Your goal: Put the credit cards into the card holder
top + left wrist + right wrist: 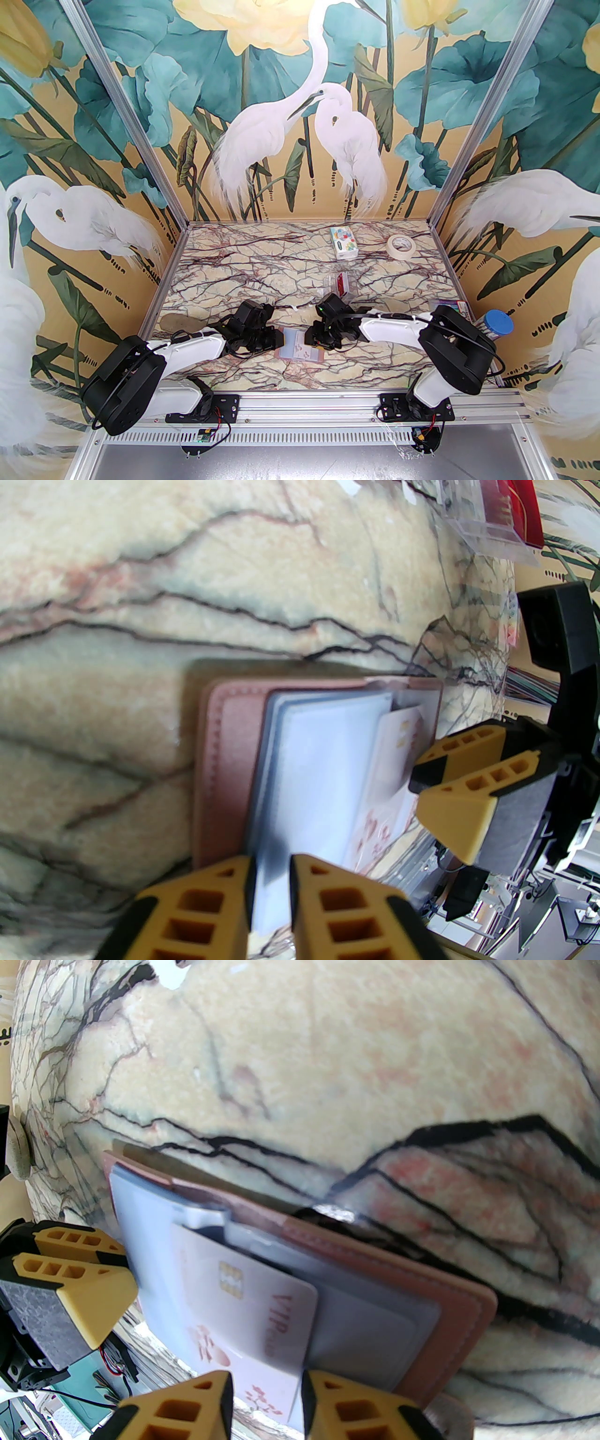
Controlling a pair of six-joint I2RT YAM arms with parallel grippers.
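Card holder [461, 1314]: dusty pink, stitched edge. Card [253, 1307]: white, pink blossom print. Desk [351, 1053]: cream marble, dark veining.

Top cam: high, behind the arm bases [225, 405], angled down and forward over the whole surface [234, 262]. Both wrist cams: low, very close, facing each other across the open card holder [220, 761]; all three views share it.

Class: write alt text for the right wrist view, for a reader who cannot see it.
An open dusty-pink card holder lies on a marbled table, a pale VIP card with a chip partly among its clear sleeves. The card's near end sits between the fingers of the right gripper; the left gripper is at the left edge.
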